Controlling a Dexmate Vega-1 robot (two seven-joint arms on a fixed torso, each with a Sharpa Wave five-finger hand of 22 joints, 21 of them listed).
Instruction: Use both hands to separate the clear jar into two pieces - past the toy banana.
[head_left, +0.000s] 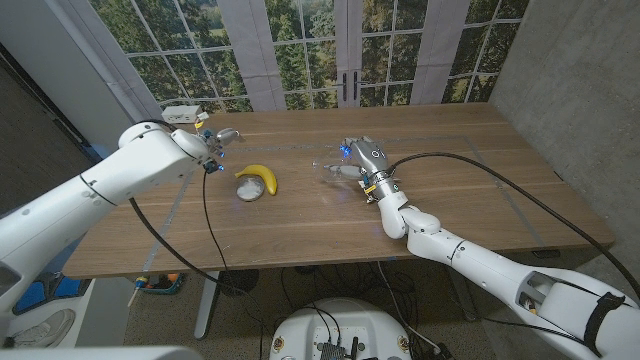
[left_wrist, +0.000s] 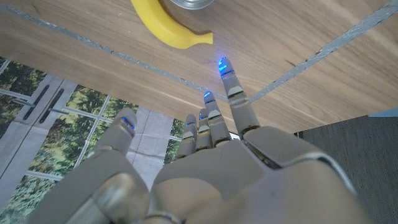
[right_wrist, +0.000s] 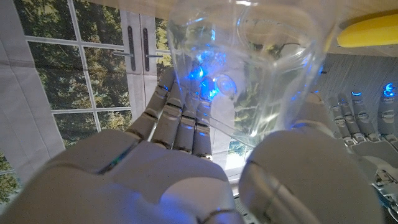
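Within the right hand (right_wrist: 186, 168) sits the clear jar (right_wrist: 249, 68).

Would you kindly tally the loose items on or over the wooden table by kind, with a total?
Yellow toy banana: 1
Round silver metal lid beside the banana: 1
Clear plastic jar body, held in the right hand: 1
Total: 3

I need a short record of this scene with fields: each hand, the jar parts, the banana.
right hand: grips the clear jar body, lifted over the table
left hand: holds nothing, fingers apart, behind the banana
lid: on the table, touching the banana
toy banana: lies on the table between the hands
jar state: already in two pieces
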